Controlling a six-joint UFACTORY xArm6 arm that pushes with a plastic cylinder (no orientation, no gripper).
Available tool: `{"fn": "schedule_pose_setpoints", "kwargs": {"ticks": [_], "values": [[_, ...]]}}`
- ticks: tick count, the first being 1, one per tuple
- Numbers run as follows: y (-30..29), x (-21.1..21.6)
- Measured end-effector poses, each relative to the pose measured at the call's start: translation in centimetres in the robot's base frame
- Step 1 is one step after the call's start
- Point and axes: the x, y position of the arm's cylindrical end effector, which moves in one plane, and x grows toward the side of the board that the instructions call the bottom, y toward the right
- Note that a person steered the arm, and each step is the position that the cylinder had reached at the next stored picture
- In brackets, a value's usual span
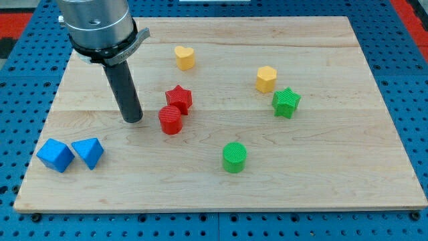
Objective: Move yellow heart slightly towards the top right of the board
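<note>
Landmark: red cylinder (170,120), roughly mid-surface, slightly toward the view's left.

My tip (133,119) is down on the wooden surface (334,174), just to the view's left of the red cylinder, small gap, not touching. No hand on this arm, just the dark rod, so nothing to report as spread or pinching.

Yellow heart (184,57) sits well above the red cylinder toward the view's top, slightly right of it, standing alone. Well apart from my tip.

Red star (179,99) is just above-right of the red cylinder, touching it or nearly so; can't tell for sure.

Green cylinder (235,156) is below-right of the red cylinder, clear of it.

Yellow hexagon block (266,79) and green star (286,102) are off to the right of the red cylinder, close beside each other, green one lower.

Two blue blocks, blue cube-like one (55,154) and blue wedge-like one (88,152), sit lower-left of the red cylinder, side by side near the surface's lower left corner.
</note>
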Motion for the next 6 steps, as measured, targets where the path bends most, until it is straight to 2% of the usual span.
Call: {"fn": "schedule_pose_setpoints", "kwargs": {"ticks": [2, 5, 6], "values": [[0.0, -7.3], [3.2, -11.9], [12.2, -16.9]]}}
